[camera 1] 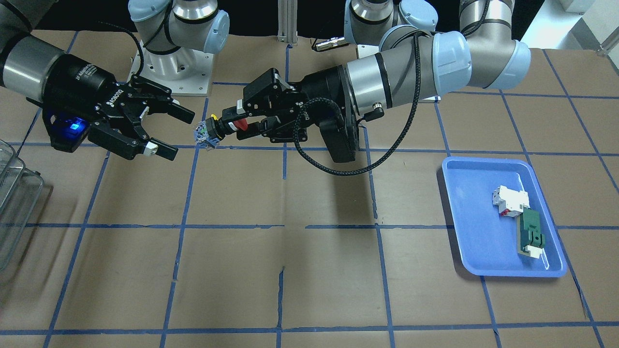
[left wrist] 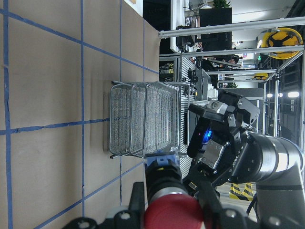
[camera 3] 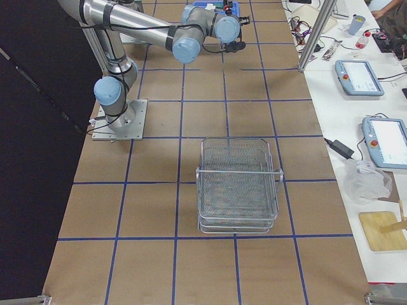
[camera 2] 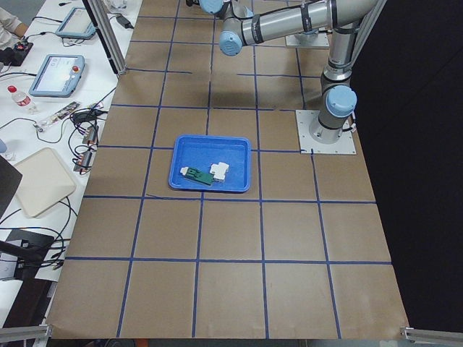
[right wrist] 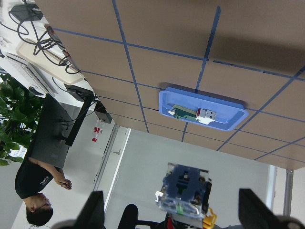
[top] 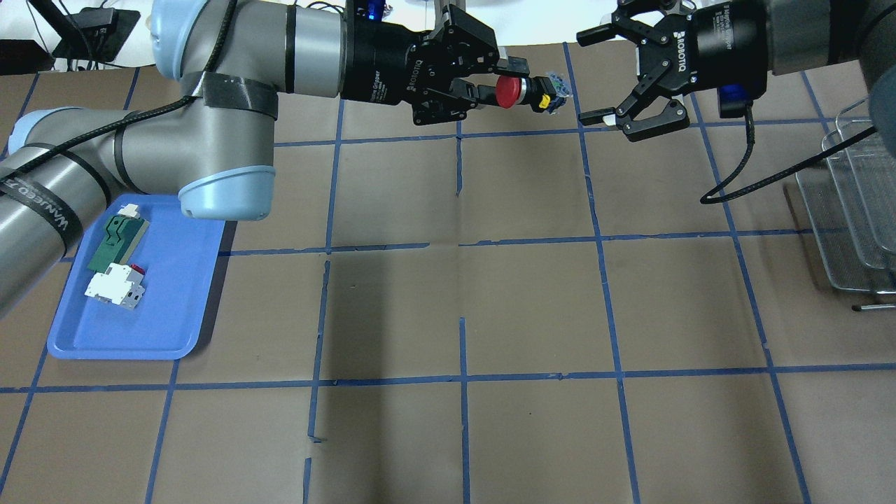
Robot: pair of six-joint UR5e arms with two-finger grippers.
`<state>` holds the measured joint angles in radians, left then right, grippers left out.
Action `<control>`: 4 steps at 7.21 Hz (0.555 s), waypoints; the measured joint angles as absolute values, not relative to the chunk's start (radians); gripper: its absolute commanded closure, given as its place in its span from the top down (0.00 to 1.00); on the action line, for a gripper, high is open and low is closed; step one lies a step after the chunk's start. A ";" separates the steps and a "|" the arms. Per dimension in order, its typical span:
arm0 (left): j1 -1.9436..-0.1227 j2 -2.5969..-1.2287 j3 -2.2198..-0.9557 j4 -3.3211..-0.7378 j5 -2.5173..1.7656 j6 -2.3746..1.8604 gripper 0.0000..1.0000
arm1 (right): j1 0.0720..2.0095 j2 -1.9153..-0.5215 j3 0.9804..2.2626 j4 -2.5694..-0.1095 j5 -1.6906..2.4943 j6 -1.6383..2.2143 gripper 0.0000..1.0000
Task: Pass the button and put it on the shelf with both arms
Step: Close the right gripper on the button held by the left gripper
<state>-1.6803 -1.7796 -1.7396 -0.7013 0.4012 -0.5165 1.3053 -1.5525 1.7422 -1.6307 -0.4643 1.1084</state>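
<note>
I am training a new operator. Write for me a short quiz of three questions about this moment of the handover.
1. Multiple choice: by which part does the left gripper hold the button? A) the red cap B) the bluish base C) the yellow ring
2. Fill in the gap: the right gripper is ___ (open or shut) and apart from the button.
3. True or false: the button rests on the table.
Key: 1 A; 2 open; 3 false, it is held in the air.
</note>
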 measured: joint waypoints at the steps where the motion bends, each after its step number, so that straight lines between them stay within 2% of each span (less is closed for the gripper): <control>1: -1.681 -1.780 -1.740 -0.701 0.402 -0.517 0.11 | 1.322 -1.551 1.743 -1.629 -0.453 1.128 1.00; 4: -1.681 -1.779 -1.740 -0.701 0.403 -0.517 0.11 | 1.369 -1.548 1.763 -1.628 -0.454 1.160 1.00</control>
